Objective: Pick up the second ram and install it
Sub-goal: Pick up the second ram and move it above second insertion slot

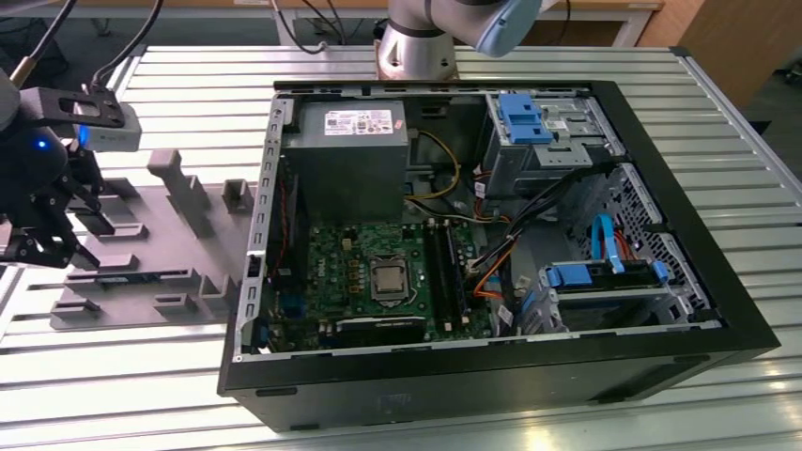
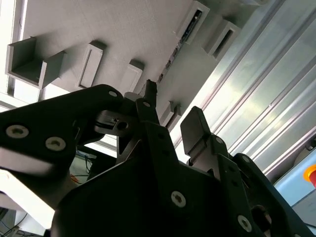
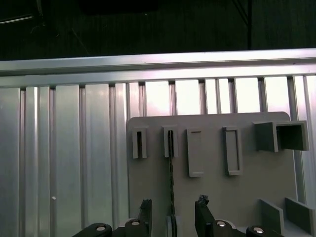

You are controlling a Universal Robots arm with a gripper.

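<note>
Hand (image 3: 173, 213) hovers over the gray tray (image 3: 247, 197) on the counter (image 3: 74, 148), its fingers (image 3: 146, 211) partly open. Ram (image 3: 171, 173) stands on edge in a tray slot (image 3: 166, 143), in line with the gap between them, untouched.

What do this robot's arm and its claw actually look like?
The arm is a silvery-grey tube with a pale blue cap at its joint. The gripper is matte black: two jointed fingers built from flat links, dotted with silver screw heads. A small grey box sits above it, and black cables run up from there.
</note>
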